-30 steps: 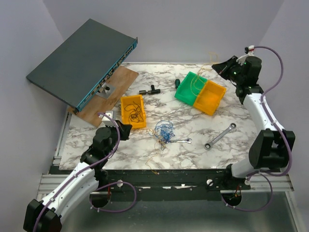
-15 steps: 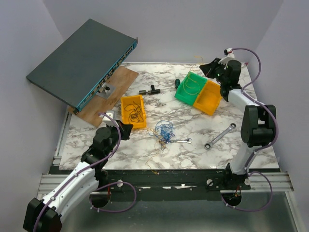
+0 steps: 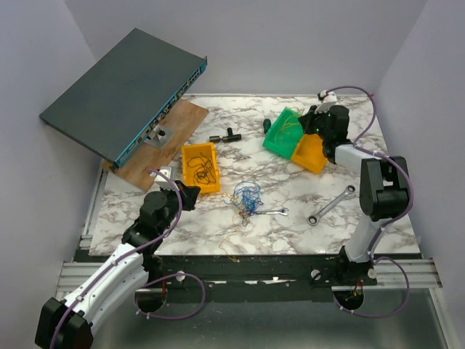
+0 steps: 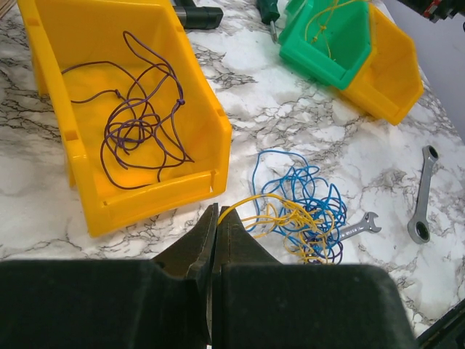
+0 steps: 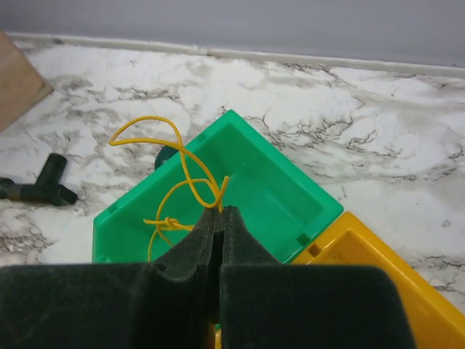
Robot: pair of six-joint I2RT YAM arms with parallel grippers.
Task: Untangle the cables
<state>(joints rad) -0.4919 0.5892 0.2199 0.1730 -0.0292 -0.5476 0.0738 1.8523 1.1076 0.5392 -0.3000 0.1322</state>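
- Tangle of cables [image 4: 301,211] lies well left of green bin [image 5: 287,171], toward the arm bases, just ahead of left gripper [image 4: 216,217] (clenched, nearer arm; strand grip unclear).
- right gripper [image 5: 220,212] pinches yellow wire [image 5: 187,173] over that bin.

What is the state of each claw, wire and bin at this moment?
left claw, shut on a yellow strand of the tangled wires
right claw, shut on the yellow wire
yellow wire, looped and knotted, held over the green bin
tangled wires, blue and yellow, knotted together on the table
purple wire, loose coil lying in the yellow bin
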